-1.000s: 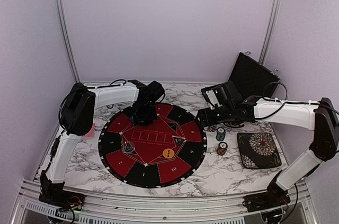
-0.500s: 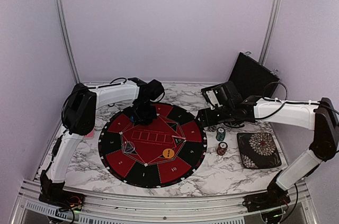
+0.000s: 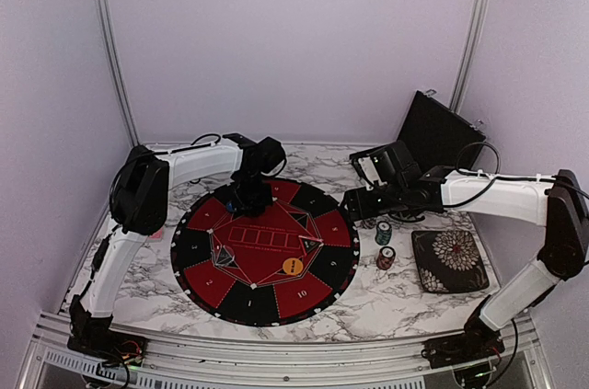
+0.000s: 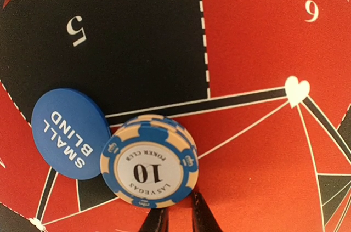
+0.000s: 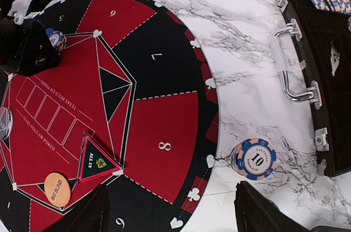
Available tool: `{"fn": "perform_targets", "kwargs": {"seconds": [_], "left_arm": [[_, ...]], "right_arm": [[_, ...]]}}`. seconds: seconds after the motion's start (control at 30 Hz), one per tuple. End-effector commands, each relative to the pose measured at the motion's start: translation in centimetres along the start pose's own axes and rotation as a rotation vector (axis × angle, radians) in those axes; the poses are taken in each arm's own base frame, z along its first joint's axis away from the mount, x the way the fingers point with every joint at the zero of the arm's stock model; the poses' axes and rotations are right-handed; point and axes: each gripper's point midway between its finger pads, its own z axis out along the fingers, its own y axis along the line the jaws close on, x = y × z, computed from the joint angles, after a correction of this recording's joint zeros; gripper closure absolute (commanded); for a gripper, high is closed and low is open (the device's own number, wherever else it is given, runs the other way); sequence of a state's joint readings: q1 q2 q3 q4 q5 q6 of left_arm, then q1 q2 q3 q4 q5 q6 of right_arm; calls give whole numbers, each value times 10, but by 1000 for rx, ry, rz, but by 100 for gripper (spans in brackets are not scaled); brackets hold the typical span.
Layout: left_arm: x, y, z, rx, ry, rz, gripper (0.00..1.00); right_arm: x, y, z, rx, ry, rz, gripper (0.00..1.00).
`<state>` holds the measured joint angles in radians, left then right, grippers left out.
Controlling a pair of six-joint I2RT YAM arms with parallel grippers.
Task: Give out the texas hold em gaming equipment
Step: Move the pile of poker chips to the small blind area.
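Over the far part of the round red-and-black game mat (image 3: pixel 265 251), top view: left pincer (image 3: pixel 247 203) sits low above the mat's far-left sectors, jaws hidden under the wrist here. Right pincer (image 3: pixel 354 205) hovers at the mat's far-right rim. Two chip stacks on bare marble toward the right edge of the tabletop (image 3: pixel 386 292): a green-striped stack (image 3: pixel 383 233) and, nearer the front edge, a red-striped stack (image 3: pixel 386 257), both just left of the dark flower-patterned tray (image 3: pixel 448 261). Orange disc (image 3: pixel 293 267) lies on the mat right of centre. Black case (image 3: pixel 425 141) stands open at the far-right corner. Pale lilac walls all round, aluminium uprights in the far corners.

Left wrist view: pincer fingers (image 4: pixel 156 222) are slightly apart at the bottom edge, holding nothing. Blue-and-cream chip stack (image 4: pixel 148 160) lies just ahead of the fingertips; contact not clear. Top chip reads "10", "POKER CLUB", "LAS VEGAS". Blue disc (image 4: pixel 71 132) marked "SMALL BLIND" touches the stack's side. Both straddle the white line under sector "5"; sector "6" is alongside.

Right wrist view: pincer fingers (image 5: pixel 88 215) are spread wide, nothing between them. Another blue-and-cream "10" chip stack (image 5: pixel 253 158) sits on marble between the mat's rim and the case. Orange disc reads "BIG BLIND", next to a triangular "ALL IN" marker (image 5: pixel 96 160). Mat print: "TEXAS HOLD'EM POKER", sectors 6, 7, 8, 9.
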<state>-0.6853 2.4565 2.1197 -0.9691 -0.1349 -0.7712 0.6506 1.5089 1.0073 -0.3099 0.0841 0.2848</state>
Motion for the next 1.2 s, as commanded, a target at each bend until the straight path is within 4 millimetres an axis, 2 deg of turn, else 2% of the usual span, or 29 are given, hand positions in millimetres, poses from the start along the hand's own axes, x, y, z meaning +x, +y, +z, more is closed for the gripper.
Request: {"fn": "perform_targets", "kwargs": {"seconds": [0.0,0.47,0.8,0.93,1.17], "left_arm": [[-25,-19,62,76,-78,-17,85],[-36,-12,60,73,-95,-27,85],[-32,-4,64,52,-77,-15,85],[-28,-4,59,56,-73,31,85],[-21,-19,33,64,-114,129,83]], "right_arm": [[-12,-4,-2,18,-17,20,24],[-13,-3,-2,18,-18,23,24],[-11,-4,-2,19,-15,27,24],[-10,-4,-2,19,-15,27,24],[-11,-3,-1,12,-16,32,24]]}}
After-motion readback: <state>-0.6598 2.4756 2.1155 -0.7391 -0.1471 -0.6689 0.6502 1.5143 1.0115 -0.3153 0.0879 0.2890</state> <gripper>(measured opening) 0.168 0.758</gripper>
